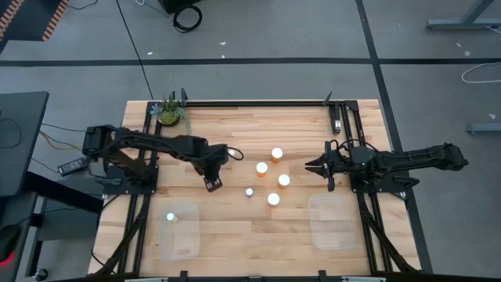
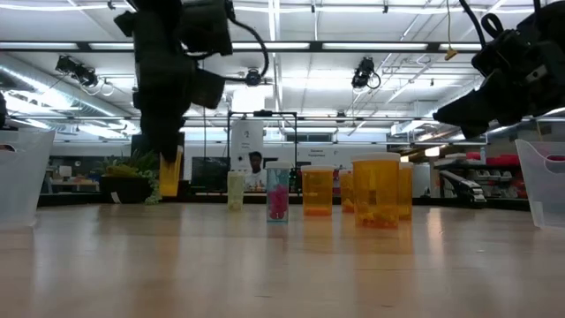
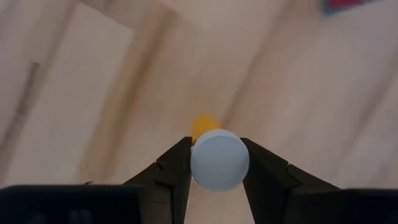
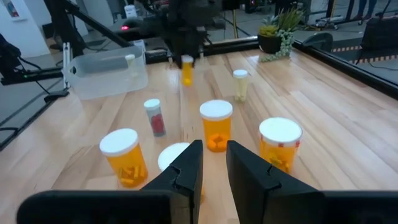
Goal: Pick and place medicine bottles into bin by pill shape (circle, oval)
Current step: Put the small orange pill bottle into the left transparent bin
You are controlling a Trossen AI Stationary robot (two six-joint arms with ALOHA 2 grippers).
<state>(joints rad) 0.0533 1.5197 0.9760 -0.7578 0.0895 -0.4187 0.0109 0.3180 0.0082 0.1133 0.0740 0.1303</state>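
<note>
My left gripper (image 1: 213, 185) is shut on a small orange medicine bottle (image 2: 170, 173) with a white cap, held above the table left of the standing group. Several more white-capped bottles stand upright on their bases mid-table: orange ones (image 1: 277, 154) (image 1: 284, 180) (image 1: 273, 199) (image 1: 261, 168) and a tiny one with pink pills (image 2: 277, 194). One whitish bottle (image 1: 170, 217) stands in the left clear bin (image 1: 182, 239). My right gripper (image 4: 213, 149) waits at the right of the group, open by a narrow gap, with nothing in it. My left gripper pinches the bottle's white cap (image 3: 202, 163) between its two fingers, one on each side of the round rim. The fingers come from above, pointing steeply down. The bottle hangs upright below them, its orange body (image 3: 204, 126) clear of the table.
A second clear bin (image 1: 333, 223) sits at the near right. A green potted plant (image 1: 170, 112) stands at the far left corner. A black frame rail (image 1: 258, 103) runs along the far edge. Bare wood lies between the two bins.
</note>
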